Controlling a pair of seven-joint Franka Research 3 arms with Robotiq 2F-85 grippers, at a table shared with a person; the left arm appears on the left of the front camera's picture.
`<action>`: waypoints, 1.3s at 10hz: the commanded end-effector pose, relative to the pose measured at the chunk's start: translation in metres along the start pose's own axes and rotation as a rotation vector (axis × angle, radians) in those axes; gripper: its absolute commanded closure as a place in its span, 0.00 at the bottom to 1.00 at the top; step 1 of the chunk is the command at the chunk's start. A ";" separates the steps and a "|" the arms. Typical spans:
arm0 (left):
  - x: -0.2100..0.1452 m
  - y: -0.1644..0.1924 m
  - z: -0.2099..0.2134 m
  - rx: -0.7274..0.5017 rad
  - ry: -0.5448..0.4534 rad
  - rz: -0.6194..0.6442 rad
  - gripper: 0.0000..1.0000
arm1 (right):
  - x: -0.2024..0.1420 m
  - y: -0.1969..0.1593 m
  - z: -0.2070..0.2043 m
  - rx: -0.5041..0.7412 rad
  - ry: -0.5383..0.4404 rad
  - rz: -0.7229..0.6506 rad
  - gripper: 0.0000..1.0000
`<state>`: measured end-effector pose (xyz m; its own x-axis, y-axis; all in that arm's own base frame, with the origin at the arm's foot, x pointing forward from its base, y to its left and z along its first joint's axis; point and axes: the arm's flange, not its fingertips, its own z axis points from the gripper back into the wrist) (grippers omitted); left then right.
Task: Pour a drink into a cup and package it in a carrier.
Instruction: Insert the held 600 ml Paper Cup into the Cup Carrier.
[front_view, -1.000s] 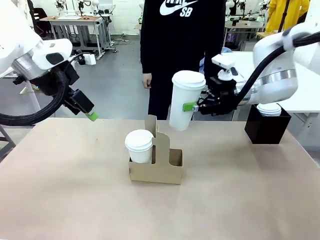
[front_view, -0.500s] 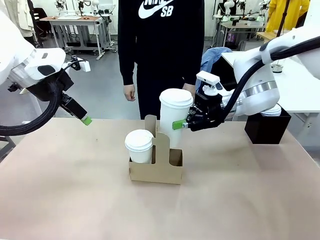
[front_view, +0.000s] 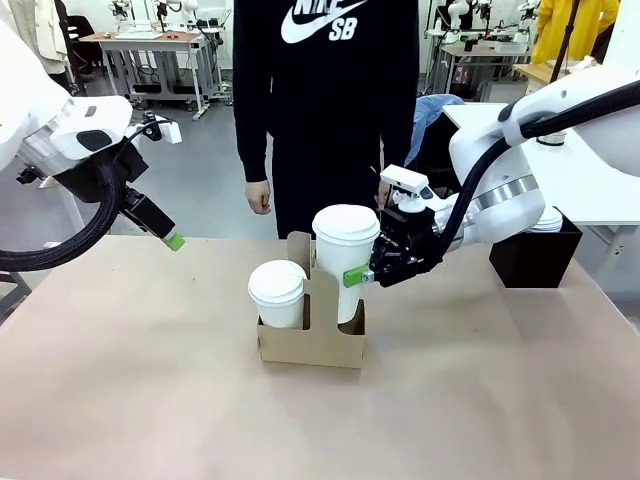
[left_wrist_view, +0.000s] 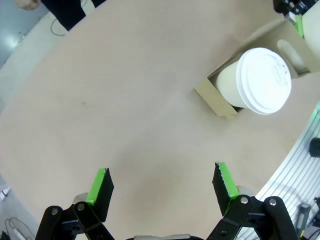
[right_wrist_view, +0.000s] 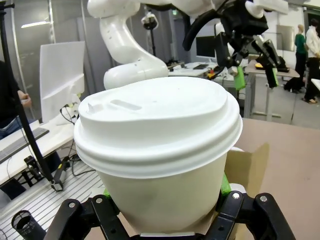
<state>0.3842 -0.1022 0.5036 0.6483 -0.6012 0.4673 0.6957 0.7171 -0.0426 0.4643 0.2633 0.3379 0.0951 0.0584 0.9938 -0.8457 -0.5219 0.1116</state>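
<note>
The brown cardboard carrier (front_view: 312, 342) stands mid-table, with a short lidded white cup (front_view: 277, 292) in its left hole. My right gripper (front_view: 362, 275) is shut on a taller lidded white cup (front_view: 345, 262), held upright with its lower end dipping into the right hole behind the central handle. In the right wrist view this cup (right_wrist_view: 160, 135) sits between the fingers. My left gripper (front_view: 168, 238) hangs open above the table's far left; in its wrist view its green pads (left_wrist_view: 101, 186) stand wide apart over bare table, with the short cup (left_wrist_view: 261, 80) beyond. The drink is out of view.
A black box (front_view: 532, 258) holding a stack of white lids (front_view: 540, 217) stands at the back right of the table. A person in a black sweatshirt (front_view: 325, 90) stands at the far edge behind the carrier. The table's front and left are bare.
My right gripper has carried the tall cup left and down, from above the carrier's right side into its right hole. The person stepped left. The left gripper drew back slightly to the left.
</note>
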 end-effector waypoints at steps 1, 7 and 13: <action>0.002 -0.001 0.001 0.006 0.011 0.012 0.00 | -0.012 0.001 -0.006 0.019 -0.005 0.030 0.19; 0.002 -0.001 0.001 0.006 0.011 0.012 0.00 | -0.053 0.007 -0.002 -0.003 -0.027 0.043 0.19; 0.002 -0.001 0.001 0.006 0.011 0.012 0.00 | -0.083 0.009 -0.003 -0.031 -0.006 0.034 0.19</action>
<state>0.3849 -0.1024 0.5035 0.6493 -0.6006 0.4666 0.6950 0.7177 -0.0434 0.4493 0.2563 0.2588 0.1044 0.0339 0.9940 -0.8584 -0.5017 0.1073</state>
